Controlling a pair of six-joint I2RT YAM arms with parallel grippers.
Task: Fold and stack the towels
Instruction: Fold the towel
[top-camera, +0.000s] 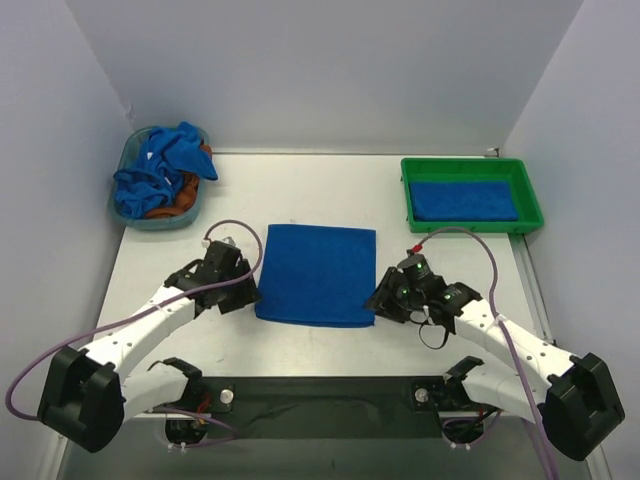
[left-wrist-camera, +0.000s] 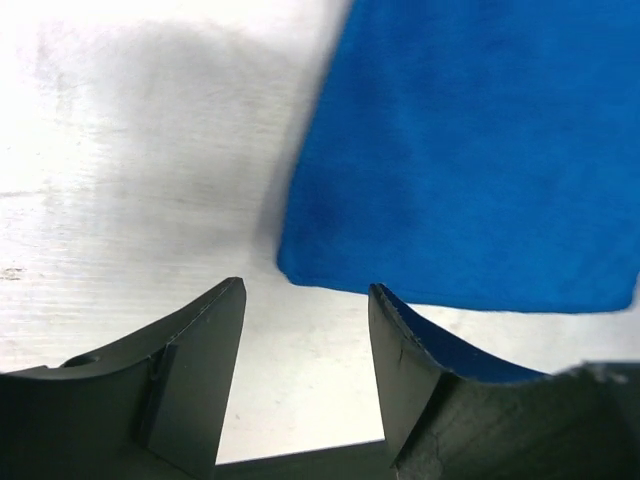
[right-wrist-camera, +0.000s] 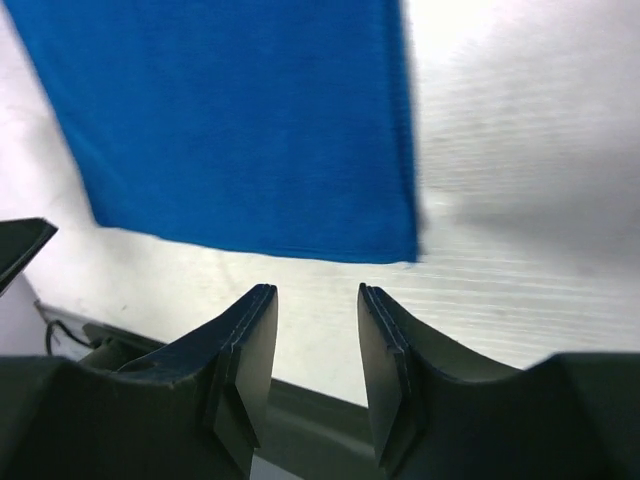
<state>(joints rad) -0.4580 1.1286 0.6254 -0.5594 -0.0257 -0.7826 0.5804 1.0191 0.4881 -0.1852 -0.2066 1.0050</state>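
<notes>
a green tray (top-camera: 465, 163) sits at the back right of the white counter (top-camera: 320, 190); a clear tub (top-camera: 128, 150) at back left holds an orange-brown cloth (top-camera: 188, 197).

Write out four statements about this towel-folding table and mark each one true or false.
1. A folded royal-blue terry towel lies flat on the white table. True.
2. The left pincer grips that towel. False: its jaws stand apart with nothing between them.
3. The green plastic tray holds nothing. False: a folded blue towel lies in it.
4. The pale-blue plastic tub holds crumpled blue towels and an orange-brown cloth. True.
</notes>
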